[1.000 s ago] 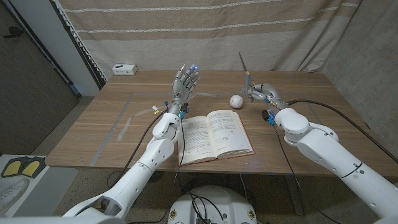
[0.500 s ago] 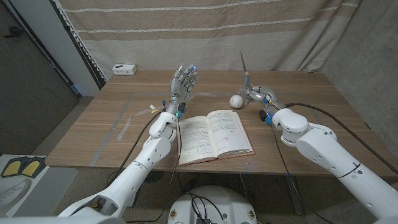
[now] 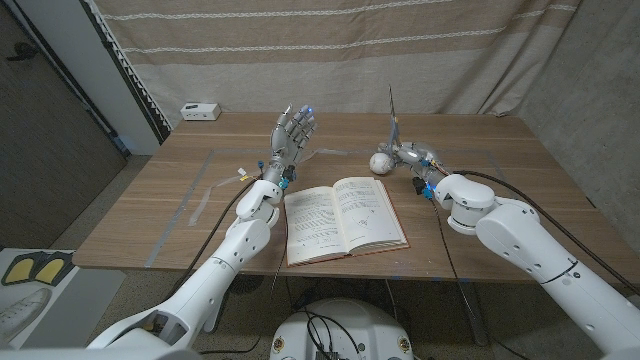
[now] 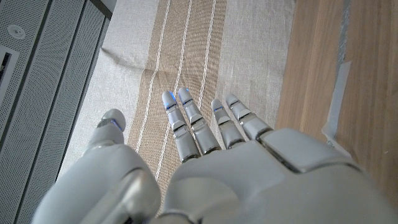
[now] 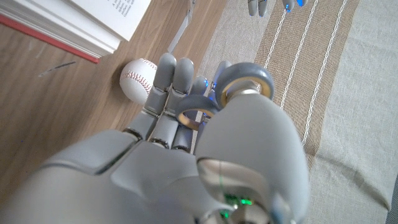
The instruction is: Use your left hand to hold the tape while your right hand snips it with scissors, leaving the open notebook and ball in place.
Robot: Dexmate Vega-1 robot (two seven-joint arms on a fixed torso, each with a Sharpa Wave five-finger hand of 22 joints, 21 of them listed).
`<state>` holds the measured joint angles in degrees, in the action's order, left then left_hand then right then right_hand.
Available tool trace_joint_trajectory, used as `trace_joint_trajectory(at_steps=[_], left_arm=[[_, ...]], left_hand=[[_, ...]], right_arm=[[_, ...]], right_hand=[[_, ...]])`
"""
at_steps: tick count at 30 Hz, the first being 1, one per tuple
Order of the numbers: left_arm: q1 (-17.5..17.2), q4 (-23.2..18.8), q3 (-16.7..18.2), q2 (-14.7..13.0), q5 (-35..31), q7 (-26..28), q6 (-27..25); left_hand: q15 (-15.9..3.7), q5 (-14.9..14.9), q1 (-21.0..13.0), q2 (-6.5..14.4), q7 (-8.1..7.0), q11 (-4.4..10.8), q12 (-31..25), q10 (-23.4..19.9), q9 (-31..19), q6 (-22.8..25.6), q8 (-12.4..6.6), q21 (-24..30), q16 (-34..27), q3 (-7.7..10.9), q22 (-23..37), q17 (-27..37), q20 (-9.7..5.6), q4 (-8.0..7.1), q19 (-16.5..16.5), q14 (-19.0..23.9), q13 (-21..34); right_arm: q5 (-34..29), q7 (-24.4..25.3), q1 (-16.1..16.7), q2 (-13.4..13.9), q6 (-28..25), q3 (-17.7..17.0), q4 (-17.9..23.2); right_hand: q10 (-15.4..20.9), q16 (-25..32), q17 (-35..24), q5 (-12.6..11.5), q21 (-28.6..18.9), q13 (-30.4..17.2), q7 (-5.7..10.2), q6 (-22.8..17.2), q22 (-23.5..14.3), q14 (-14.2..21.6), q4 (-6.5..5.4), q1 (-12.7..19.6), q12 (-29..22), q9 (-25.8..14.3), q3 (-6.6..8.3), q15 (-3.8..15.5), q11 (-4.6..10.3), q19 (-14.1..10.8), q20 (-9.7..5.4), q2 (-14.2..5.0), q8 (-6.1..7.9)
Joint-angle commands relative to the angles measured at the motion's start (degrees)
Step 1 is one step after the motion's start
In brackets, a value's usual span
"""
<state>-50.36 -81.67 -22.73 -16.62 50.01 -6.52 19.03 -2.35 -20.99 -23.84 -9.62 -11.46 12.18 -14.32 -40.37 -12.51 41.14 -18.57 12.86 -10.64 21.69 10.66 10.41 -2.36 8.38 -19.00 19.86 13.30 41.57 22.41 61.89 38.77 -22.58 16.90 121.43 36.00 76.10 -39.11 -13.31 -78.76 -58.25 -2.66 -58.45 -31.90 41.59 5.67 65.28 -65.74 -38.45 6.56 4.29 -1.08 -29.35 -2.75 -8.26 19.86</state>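
right hand (image 3: 412,155) grips scissors (image 3: 393,118), blades up, just beside ball (image 3: 379,162). left hand (image 3: 293,133) raised, fingers spread, holding nothing. tape (image 3: 328,152) strip lies on table beyond notebook (image 3: 343,217). no hold, no cut yet.

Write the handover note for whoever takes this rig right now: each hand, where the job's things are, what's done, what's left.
Left hand: raised above the table behind the book, fingers apart, holding nothing.
Right hand: grips the metal scissors, blades pointing up, close beside the white stitched baseball.
Open red-edged notebook: lies flat at the table's front middle, the ball just behind its right page.
Clear tape strip: lies on the wooden table behind the notebook, near the left hand; its ends are hard to make out.
Done: scissors picked up.
Left: left hand takes hold of the tape, right hand snips it; notebook and ball stay put.
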Motion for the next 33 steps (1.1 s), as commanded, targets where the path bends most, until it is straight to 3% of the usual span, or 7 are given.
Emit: trace_joint_trajectory(at_steps=[1, 10, 18, 22, 23, 29, 33], left_arm=[[0.4, 0.3, 0.2, -0.3, -0.3, 0.3, -0.4], [0.1, -0.5, 0.1, -0.6, -0.6, 1.3, -1.1], [0.4, -0.8, 0.1, -1.1, -0.8, 1.4, -1.7], [0.5, -0.7, 0.2, -1.1, -0.8, 1.5, -1.8], [0.5, -0.8, 0.2, -1.1, -0.8, 1.6, -1.8], [0.3, -1.2, 0.1, -1.3, -0.6, 1.9, -2.3], [0.3, -1.1, 0.2, -1.3, -0.6, 2.2, -2.6]], left_hand=[[-9.74, -0.3, 0.2, 0.0, 0.16, 0.07, 0.1, 0.1, -0.2, 0.5, -0.11, -0.3, 0.2, -0.36, 0.2, 0.0, -4.91, -0.05, 0.4, -0.3, 0.1], [-9.72, -0.3, 0.4, 0.1, -0.04, 0.05, -0.2, -0.7, 0.0, 0.6, 0.08, -0.4, 0.0, -0.66, 0.2, 0.1, -4.92, -0.10, 0.4, -0.4, 0.1], [-9.73, -0.4, 0.4, 0.2, -0.25, 0.05, -0.2, -1.1, 0.0, 0.7, 0.16, -0.4, 0.0, -0.81, 0.2, 0.1, -4.99, -0.13, 0.4, -0.5, 0.1], [-9.72, -0.4, 0.4, 0.2, -0.17, 0.04, -0.3, -1.5, 0.1, 1.2, 0.06, -0.4, -0.1, -0.96, 0.2, 0.1, -5.02, -0.15, 0.3, -0.4, 0.1], [-9.72, -0.4, 0.5, 0.2, -0.26, 0.03, -0.3, -1.6, 0.1, 1.3, 0.05, -0.4, -0.1, -0.98, 0.2, 0.1, -5.02, -0.16, 0.3, -0.4, 0.1], [-9.73, -0.4, 0.5, 0.3, -0.36, 0.04, -0.4, -1.9, 0.2, 2.0, -0.10, -0.4, -0.2, -1.13, 0.2, 0.1, -5.03, -0.17, 0.3, -0.4, 0.0], [-9.75, -0.5, 0.4, 0.4, -0.24, 0.06, -0.4, -2.2, 0.3, 2.8, -0.25, -0.4, -0.2, -1.27, 0.2, 0.1, -5.03, -0.18, 0.3, -0.4, 0.0]], right_arm=[[8.1, -1.8, -0.8, 0.4, 0.1, -0.8, -1.4], [17.8, -7.3, -1.4, 0.4, 0.5, -1.9, -4.8], [20.7, -10.8, -1.9, 1.1, 2.3, -1.3, -6.5], [22.2, -11.7, -2.1, 1.4, 2.6, -1.0, -7.0], [22.5, -11.7, -2.1, 1.5, 2.7, -1.0, -7.1], [25.3, -13.8, -2.8, 1.9, 2.3, -0.8, -8.2], [25.9, -15.1, -3.1, 2.3, 2.6, -0.4, -8.8]], right_hand=[[5.4, 0.8, 0.0, -0.6, -0.7, -0.6, 0.23, -0.9, 0.8, -1.6, 0.15, -0.1, -0.4, -1.8, -0.88, 7.41, 6.92, 1.7, -6.01, 1.15, 1.53], [2.3, 1.4, -0.1, -2.1, -1.7, -0.8, 0.16, -2.8, 2.8, -6.4, 0.35, -1.3, -0.5, -6.4, -2.88, 6.66, 5.73, 4.7, -4.91, 2.88, 5.88], [-2.9, 0.5, 1.2, -4.3, -2.5, 0.6, 0.74, -1.9, 5.4, -11.9, 0.16, -2.5, 1.0, -12.8, -4.70, 6.50, 4.79, 7.9, -4.79, 3.74, 11.13], [-3.9, 1.1, 1.2, -5.8, -3.4, 0.4, 0.27, -1.9, 7.3, -13.1, 0.28, -2.6, 0.3, -18.7, -5.46, 6.90, 4.98, 8.6, -4.84, 3.73, 16.02], [-4.1, 1.4, 1.2, -6.2, -3.8, 0.0, 0.36, -1.8, 7.9, -13.1, 0.25, -2.7, -0.3, -20.8, -5.75, 6.87, 5.11, 8.7, -4.74, 3.69, 17.75], [-5.0, 3.2, 0.6, -7.5, -5.3, -7.8, 1.31, 0.0, 10.1, -13.2, 0.00, -3.5, -6.2, -26.2, -7.05, 6.87, 6.32, 9.3, -4.16, 3.90, 22.05], [-6.5, 4.0, 0.4, -8.1, -6.2, -12.0, 1.66, 1.3, 11.4, -13.7, -0.33, -4.4, -9.7, -27.5, -8.02, 7.00, 6.33, 9.4, -3.93, 4.19, 23.44]])
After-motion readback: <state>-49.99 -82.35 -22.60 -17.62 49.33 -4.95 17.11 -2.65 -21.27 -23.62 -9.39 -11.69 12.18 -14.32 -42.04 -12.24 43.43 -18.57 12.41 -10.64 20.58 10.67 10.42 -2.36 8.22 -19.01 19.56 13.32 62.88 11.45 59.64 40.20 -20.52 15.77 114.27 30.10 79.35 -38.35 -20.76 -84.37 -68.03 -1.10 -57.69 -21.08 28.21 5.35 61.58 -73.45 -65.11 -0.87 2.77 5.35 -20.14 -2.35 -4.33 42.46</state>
